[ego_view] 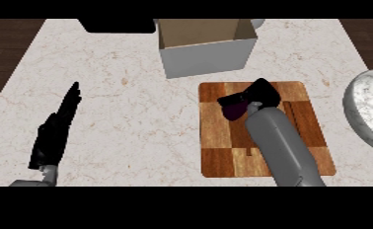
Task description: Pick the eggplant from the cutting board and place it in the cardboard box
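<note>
While the right hand (251,96) sits over the upper left part of the cutting board (306,139), its fingers curl round the eggplant (233,110), a dark purple bit of which shows just under the hand, w/ the grey forearm coming in from the lower edge over the board. Can't tell from this view if the eggplant is lifted off the wood yet or just gripped in place; looks to me like the grasp stage, approx. a third of the way thru. Cardboard box (207,60) stands open-topped just beyond the board's top edge, nothing visible inside, so the carry and the drop are both left to do. Left hand (56,132) rests at the view's left on the marble counter (131,104), fingers straight and pressed together, holding nothing. Rim of a speckled bowl (358,107) shows at the right edge; a black object (116,24) sits at the counter's far side, left of the box.
</note>
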